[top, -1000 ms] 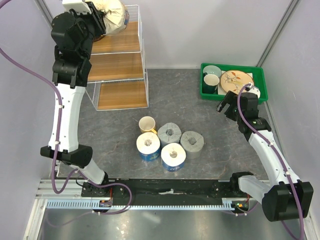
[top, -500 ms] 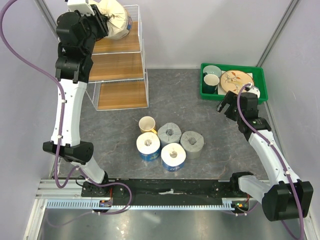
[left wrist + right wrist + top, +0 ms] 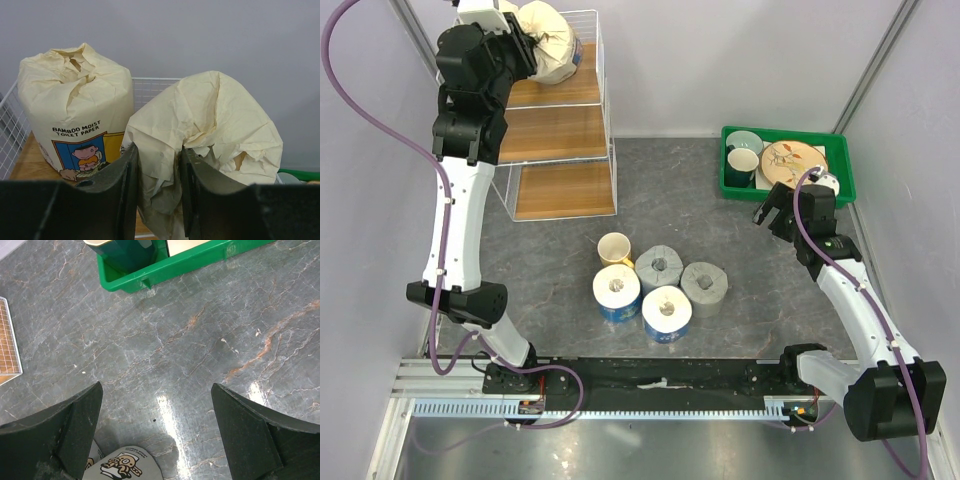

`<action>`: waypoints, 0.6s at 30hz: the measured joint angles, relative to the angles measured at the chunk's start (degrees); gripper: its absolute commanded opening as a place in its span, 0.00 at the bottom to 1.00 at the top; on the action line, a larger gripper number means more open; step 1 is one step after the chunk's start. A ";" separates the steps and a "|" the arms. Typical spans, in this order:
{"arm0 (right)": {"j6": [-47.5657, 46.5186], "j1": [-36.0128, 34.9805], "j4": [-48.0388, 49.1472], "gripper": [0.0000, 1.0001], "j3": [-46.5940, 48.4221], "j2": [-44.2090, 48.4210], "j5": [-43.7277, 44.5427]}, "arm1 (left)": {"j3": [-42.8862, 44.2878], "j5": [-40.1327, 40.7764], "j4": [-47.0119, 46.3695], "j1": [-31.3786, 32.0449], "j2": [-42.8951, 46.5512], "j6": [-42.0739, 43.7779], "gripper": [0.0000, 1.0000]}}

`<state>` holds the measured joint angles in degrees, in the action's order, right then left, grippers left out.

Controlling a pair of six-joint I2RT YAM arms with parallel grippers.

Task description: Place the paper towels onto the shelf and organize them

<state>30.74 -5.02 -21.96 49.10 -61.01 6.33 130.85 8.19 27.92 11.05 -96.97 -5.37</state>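
Clamped on a cream roll (image 3: 215, 135), the left gripper (image 3: 157, 165) has eased it down over the shelf's (image 3: 560, 130) top tier beside its twin (image 3: 75, 105), seemingly ready for release; the right gripper (image 3: 156, 387) hangs with fingers apart.

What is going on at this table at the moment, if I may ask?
The left arm's fingers are shut on the wrapper of a cream roll at the top tier of the shelf, beside a second cream roll standing there. Whether the held roll rests on the board is unclear. Two grey rolls and two white-and-blue rolls stand on the table beside a yellow mug. The right arm's fingers hang open near the green tray, holding nothing.
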 measured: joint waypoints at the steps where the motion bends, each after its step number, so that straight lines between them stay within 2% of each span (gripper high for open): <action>1: -0.07 0.00 0.00 0.98 -0.02 0.00 -0.02 | 0.00 0.28 0.02 0.00 0.00 0.00 0.30; 6: -0.11 0.00 0.00 0.98 -0.02 0.00 -0.02 | -0.28 1.25 0.07 -0.07 0.00 0.00 0.32; 13: -0.11 0.00 0.00 0.98 -0.04 0.00 -0.04 | -0.96 2.16 0.26 -0.07 0.00 0.02 0.46; 18: -0.17 0.04 0.00 0.98 -0.31 0.00 -0.04 | -1.16 2.19 0.07 -0.07 0.00 0.02 0.51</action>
<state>30.57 -4.97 -21.96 48.80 -61.01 6.28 129.69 10.37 27.99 10.98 -96.97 -5.34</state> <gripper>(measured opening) 0.982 0.479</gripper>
